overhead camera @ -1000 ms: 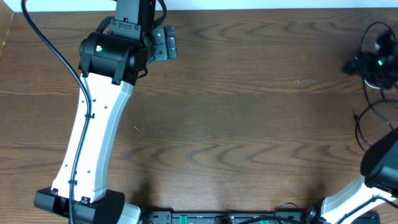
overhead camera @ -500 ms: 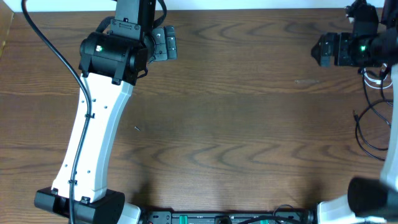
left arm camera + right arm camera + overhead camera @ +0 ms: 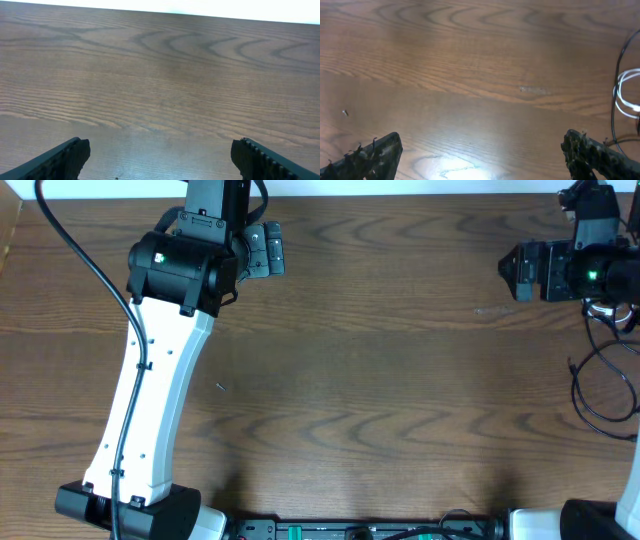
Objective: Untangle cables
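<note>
Right claw point(image 3: 510, 270) hangs wide open and empty by the far right table point(image 3: 400, 380) edge. Cables point(image 3: 580, 402) lie right of it, nearer. Left claw point(image 3: 262, 250), open and empty, far left; broad wood between.

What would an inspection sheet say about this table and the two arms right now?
Surface: wooden table, bare across the middle.
Job's things: black cords looped at the right edge, white cord beside them; none held.
Clutter: tiny speck.
Tools: left tool open, empty; right tool open, empty.
Cables: arm cable running to the left arm.
Surroundings: black rail at the near edge.
</note>
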